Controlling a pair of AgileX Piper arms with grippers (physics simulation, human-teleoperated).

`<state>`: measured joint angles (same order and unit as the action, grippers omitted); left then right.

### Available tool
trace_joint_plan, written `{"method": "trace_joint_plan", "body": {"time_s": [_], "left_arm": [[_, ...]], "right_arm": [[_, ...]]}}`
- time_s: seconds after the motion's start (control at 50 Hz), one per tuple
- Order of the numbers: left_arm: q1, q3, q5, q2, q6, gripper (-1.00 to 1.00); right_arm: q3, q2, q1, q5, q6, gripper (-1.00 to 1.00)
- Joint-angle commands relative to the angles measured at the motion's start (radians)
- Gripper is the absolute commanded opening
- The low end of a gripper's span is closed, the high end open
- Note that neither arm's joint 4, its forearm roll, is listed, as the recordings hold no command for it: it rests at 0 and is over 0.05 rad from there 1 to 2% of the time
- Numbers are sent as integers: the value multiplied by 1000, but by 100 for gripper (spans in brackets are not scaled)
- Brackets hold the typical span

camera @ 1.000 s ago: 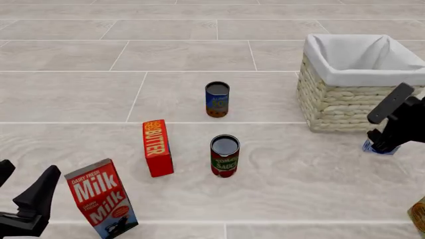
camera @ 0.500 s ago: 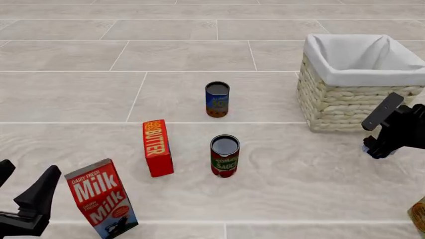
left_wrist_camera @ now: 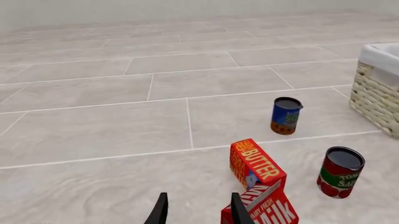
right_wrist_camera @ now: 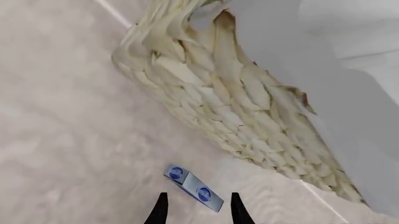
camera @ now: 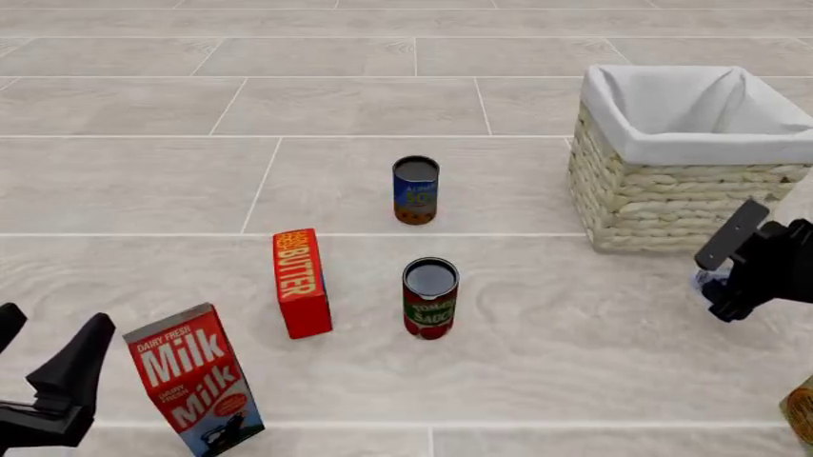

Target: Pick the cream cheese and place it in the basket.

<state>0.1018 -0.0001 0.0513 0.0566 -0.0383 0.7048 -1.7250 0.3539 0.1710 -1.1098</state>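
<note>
Right gripper (right_wrist_camera: 194, 205), jaws parted and empty, hovers over the cream cheese (right_wrist_camera: 194, 187) at lower centre (lying flat); closing off-centre could skid it against the basket (right_wrist_camera: 249, 107).

The large square woven wicker basket with white cloth lining (camera: 673, 152) stands far right, its tall wall closing off the far side of the right black gripper (camera: 737, 281). The small light-blue cream cheese box (right_wrist_camera: 194, 187) lies flat on open tile just near of that wall, a strip of bare floor between them. Mid-table, the blue can (camera: 416, 190), the red-and-green tomato sauce can (camera: 429, 299) and the flat-lying red butter box (camera: 301, 283) stand apart with gaps between them. The tilted red-and-blue milk carton (camera: 194, 378) crowds the left black gripper (camera: 51, 381) on its right. Far-left tiles (camera: 128, 143) lie open.
</note>
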Motion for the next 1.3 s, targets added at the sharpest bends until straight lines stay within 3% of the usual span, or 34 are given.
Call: {"method": "trace_joint_plan", "body": {"time_s": [0.02, 0.34, 1.04, 1.18, 1.22, 1.3], "left_arm": [[-14, 0, -11, 7, 2, 100], [-9, 0, -57, 68, 2, 100], [-23, 0, -43, 69, -6, 100], [-24, 0, -59, 86, -10, 100], [-26, 0, -63, 90, -10, 100], [-27, 0, -66, 93, -9, 100]], "right_arm": [[5, -29, 13, 25, -32, 100], [29, -69, 13, 40, -67, 100], [77, -169, 46, 81, -112, 100], [68, -168, 13, 89, -149, 100], [54, -178, 8, 100, -182, 100], [70, -179, 0, 89, -189, 100]]}}
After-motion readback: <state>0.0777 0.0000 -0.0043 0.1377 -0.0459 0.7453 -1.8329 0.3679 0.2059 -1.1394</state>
